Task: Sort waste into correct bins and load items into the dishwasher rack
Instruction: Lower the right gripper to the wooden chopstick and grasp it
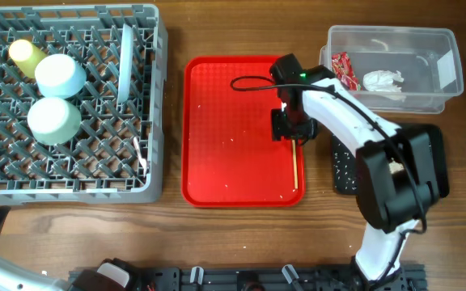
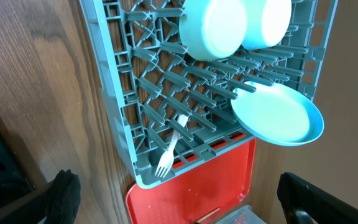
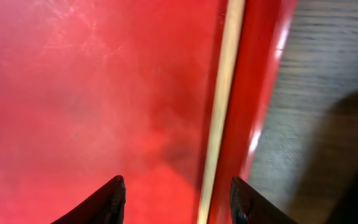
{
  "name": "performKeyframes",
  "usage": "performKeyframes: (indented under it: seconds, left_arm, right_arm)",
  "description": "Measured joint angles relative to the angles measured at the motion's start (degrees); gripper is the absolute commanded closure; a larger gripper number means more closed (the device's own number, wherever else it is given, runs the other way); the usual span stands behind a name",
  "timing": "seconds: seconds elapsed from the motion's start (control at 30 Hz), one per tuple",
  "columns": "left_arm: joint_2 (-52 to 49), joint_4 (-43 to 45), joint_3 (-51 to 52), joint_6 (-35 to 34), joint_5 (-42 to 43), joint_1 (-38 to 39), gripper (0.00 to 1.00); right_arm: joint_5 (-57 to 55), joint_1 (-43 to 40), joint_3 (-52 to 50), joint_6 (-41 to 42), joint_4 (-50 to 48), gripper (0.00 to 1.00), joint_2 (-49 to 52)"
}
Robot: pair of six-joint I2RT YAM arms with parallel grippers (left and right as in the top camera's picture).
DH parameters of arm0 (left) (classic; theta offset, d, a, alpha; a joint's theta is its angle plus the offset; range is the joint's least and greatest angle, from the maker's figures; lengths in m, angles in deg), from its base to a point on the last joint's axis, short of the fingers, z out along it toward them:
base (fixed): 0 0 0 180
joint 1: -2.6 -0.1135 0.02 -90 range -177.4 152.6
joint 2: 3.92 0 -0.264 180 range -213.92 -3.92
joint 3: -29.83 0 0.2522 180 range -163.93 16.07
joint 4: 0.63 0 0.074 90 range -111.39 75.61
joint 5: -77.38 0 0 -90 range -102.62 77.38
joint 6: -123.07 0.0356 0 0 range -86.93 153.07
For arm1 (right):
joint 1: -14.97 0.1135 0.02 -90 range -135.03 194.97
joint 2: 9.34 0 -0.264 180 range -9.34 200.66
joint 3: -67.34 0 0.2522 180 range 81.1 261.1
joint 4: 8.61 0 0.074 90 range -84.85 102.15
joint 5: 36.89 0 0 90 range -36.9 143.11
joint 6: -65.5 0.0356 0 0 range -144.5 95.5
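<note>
The thin wooden stick [image 1: 296,166] [image 3: 219,112] lies along the right rim of the red tray [image 1: 233,121]. My right gripper [image 1: 288,128] [image 3: 179,200] hovers low over its middle, open, straddling the stick without touching it. The grey dishwasher rack [image 1: 95,162] holds a yellow cup [image 1: 24,53], a blue bowl [image 1: 60,75], a green bowl [image 1: 53,120], an upright plate [image 1: 125,61] [image 2: 278,115] and a white fork [image 1: 139,153] [image 2: 169,155]. My left gripper [image 2: 179,205] hangs wide open beside the rack's near corner, holding nothing.
A clear tub [image 1: 395,32] at the back right contains a red wrapper [image 1: 346,69] and a white tissue [image 1: 383,79]. A black tray [image 1: 345,174] with rice scraps sits right of the red tray, partly under my right arm.
</note>
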Motion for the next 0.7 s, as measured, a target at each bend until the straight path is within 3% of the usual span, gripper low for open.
performKeyframes:
  seconds: [0.33,0.4,0.5,0.7]
  left_arm:
    - [0.00,0.00,0.00,0.00,0.00,0.00,0.00]
    - [0.00,0.00,0.00,0.00,0.00,0.00,0.00]
    - [0.00,0.00,0.00,0.00,0.00,0.00,0.00]
    - [0.00,0.00,0.00,0.00,0.00,0.00,0.00]
  right_arm:
    - [0.31,0.00,-1.38,-1.38,-3.50,0.48,2.95]
    - [0.90,0.04,-2.47,-1.40,-4.98,0.60,2.84]
    - [2.12,-0.35,-4.07,-1.03,-6.62,0.96,1.84]
    - [10.64,-0.37,-4.11,-0.92,-5.86,0.96,1.97]
